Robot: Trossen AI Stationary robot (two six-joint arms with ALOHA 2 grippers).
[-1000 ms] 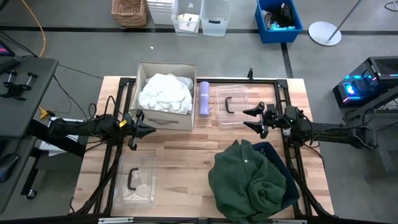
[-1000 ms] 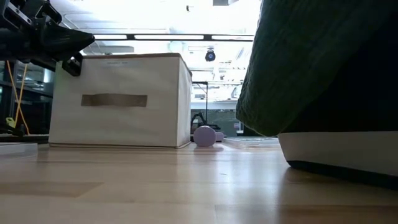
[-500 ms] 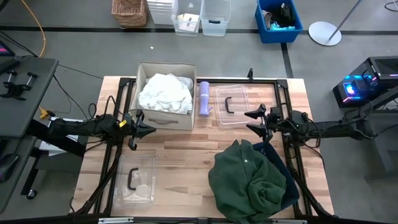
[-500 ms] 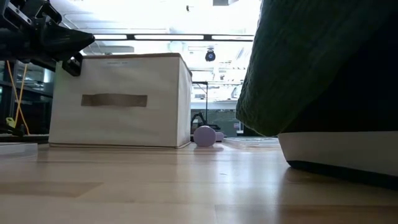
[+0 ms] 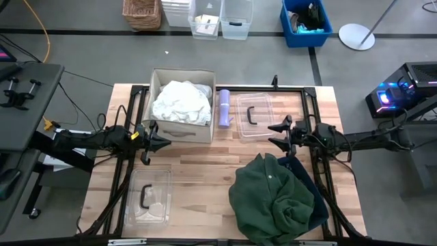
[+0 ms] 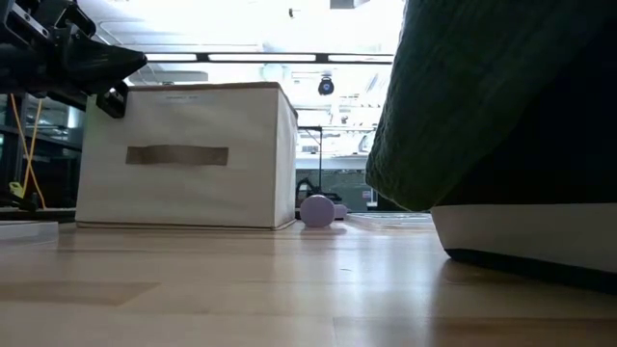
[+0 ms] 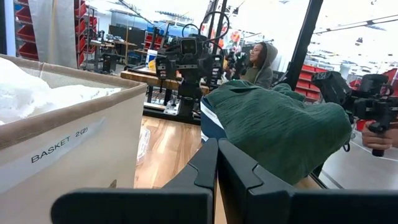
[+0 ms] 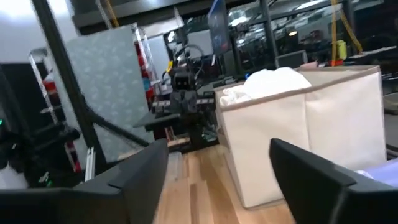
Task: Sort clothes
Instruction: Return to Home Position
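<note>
One box (image 5: 181, 130) holds a heap of white clothes (image 5: 180, 101). One green shirt (image 5: 272, 201) lies near the box. The left gripper (image 5: 166, 142), touching the box, is pinched together. The right gripper (image 5: 272, 133) is spread apart.

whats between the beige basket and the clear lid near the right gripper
A lilac cylinder lies between the basket and that lid, clearest in the high view.

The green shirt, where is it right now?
High view: the green shirt is heaped over a navy bin on the table's right half, close to the right claw.
</note>
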